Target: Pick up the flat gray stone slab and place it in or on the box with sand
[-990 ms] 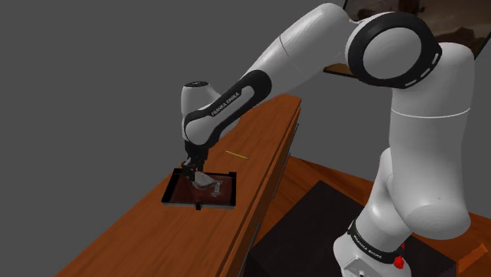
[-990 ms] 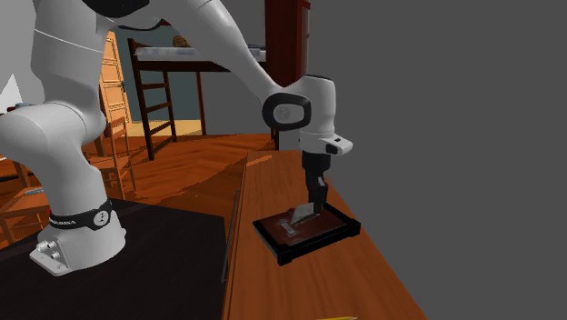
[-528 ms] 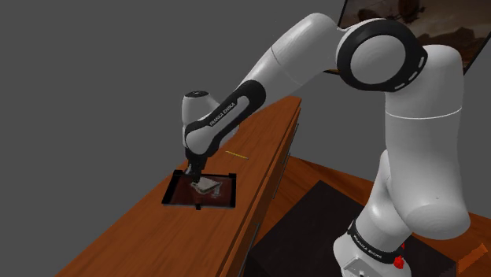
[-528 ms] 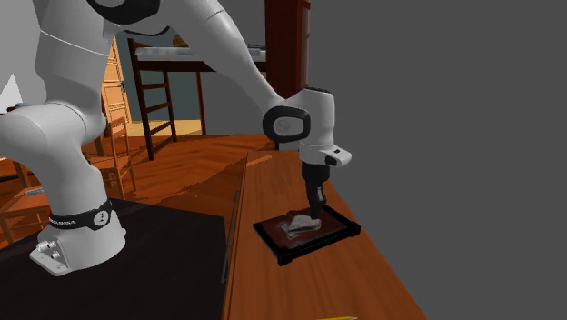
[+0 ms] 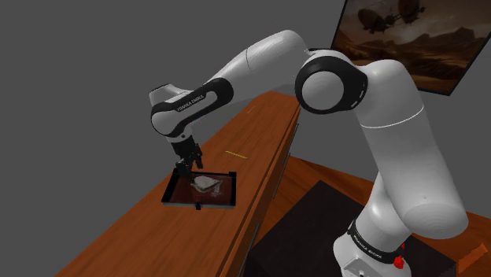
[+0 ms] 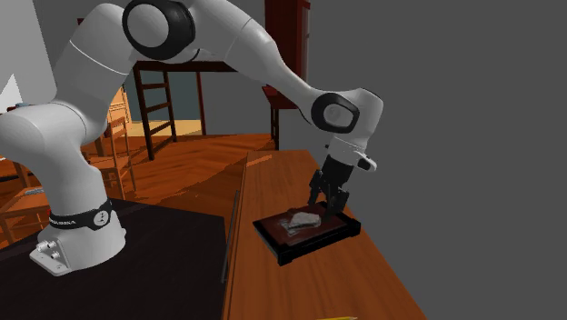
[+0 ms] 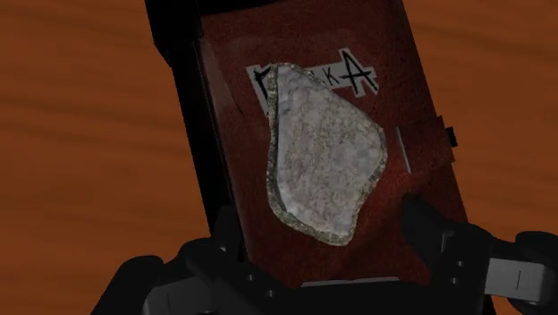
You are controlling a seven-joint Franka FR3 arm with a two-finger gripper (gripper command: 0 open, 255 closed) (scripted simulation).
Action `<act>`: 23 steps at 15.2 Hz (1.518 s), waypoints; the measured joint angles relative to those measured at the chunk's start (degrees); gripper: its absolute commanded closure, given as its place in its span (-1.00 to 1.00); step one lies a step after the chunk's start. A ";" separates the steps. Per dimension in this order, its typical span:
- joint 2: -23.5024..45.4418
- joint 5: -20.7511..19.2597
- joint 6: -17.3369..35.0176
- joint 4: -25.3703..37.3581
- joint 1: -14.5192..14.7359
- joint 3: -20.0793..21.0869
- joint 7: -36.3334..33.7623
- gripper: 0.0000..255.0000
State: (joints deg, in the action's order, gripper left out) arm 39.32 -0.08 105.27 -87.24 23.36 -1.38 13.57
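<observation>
The flat gray stone slab [image 5: 206,183] [image 6: 302,220] [image 7: 320,152] lies on the reddish-brown filling of a shallow black-rimmed box [image 5: 171,189] [image 6: 314,247] [image 7: 174,54] on the wooden table. My gripper [image 5: 186,164] [image 6: 325,202] [image 7: 326,234] hovers just above the box, beside the slab on the shoulder view's left. It is open. In the wrist view the two fingers [image 7: 427,228] stand wide apart with the slab below them, and they touch nothing.
A thin yellow stick [image 5: 236,154] lies on the table beyond the box. The table's long edge [image 5: 267,177] runs beside the dark stand [image 5: 315,220]. A ladder and bed frame [image 6: 154,91] stand far behind the arm.
The gripper has opened and let go of the slab, then risen and shifted toward the shoulder view's left. The slab now rests flat in the box. The arm's elbow has swung over.
</observation>
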 measured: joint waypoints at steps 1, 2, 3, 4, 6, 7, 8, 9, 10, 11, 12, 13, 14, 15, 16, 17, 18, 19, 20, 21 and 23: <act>0.77 -0.33 -5.74 1.70 0.01 0.05 0.68 -1.00; 0.48 -0.53 -8.42 1.85 0.00 0.07 1.12 -1.00; 0.27 -0.62 -9.17 1.62 -0.01 0.08 1.32 -1.00; 0.17 -0.66 -8.86 1.31 0.00 0.08 1.38 -1.00; 0.23 -0.78 -8.07 -0.44 -0.09 0.05 1.65 -1.00; 0.84 -0.75 -7.65 -0.98 0.01 0.10 1.52 -1.00; 1.36 -0.73 -7.55 -0.93 0.06 0.14 1.46 -1.00; 1.68 -0.75 -7.46 -0.86 0.02 0.13 1.53 -1.00; 1.78 -0.75 -7.44 -0.85 0.00 0.12 1.54 -1.00; 1.86 -0.75 -7.42 -0.82 0.00 0.12 1.53 -1.00; 1.88 -0.75 -7.42 -0.82 0.00 0.12 1.54 -1.00; 1.89 -0.75 -7.42 -0.82 0.00 0.12 1.55 -1.00; 1.89 -0.75 -7.41 -0.82 -0.01 0.12 1.55 1.00; 1.85 -0.75 -7.41 -0.78 0.00 0.12 1.55 1.00; 1.87 -0.75 -7.41 -0.80 -0.01 0.12 1.56 1.00; 1.85 -0.77 -7.42 -0.76 -0.03 0.10 1.56 1.00; 1.83 -0.77 -7.40 -0.78 -0.04 0.09 1.57 1.00; 1.82 -0.78 -7.39 -0.82 -0.04 0.08 1.57 1.00; 1.80 -0.79 -7.40 -0.82 -0.05 0.07 1.57 1.00; 1.81 -0.79 -7.42 -0.78 -0.06 0.06 1.58 1.00; 1.83 -0.80 -7.45 -0.71 -0.08 0.05 1.60 1.00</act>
State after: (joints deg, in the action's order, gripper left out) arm 41.15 -0.88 97.82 -87.95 23.28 -1.33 15.17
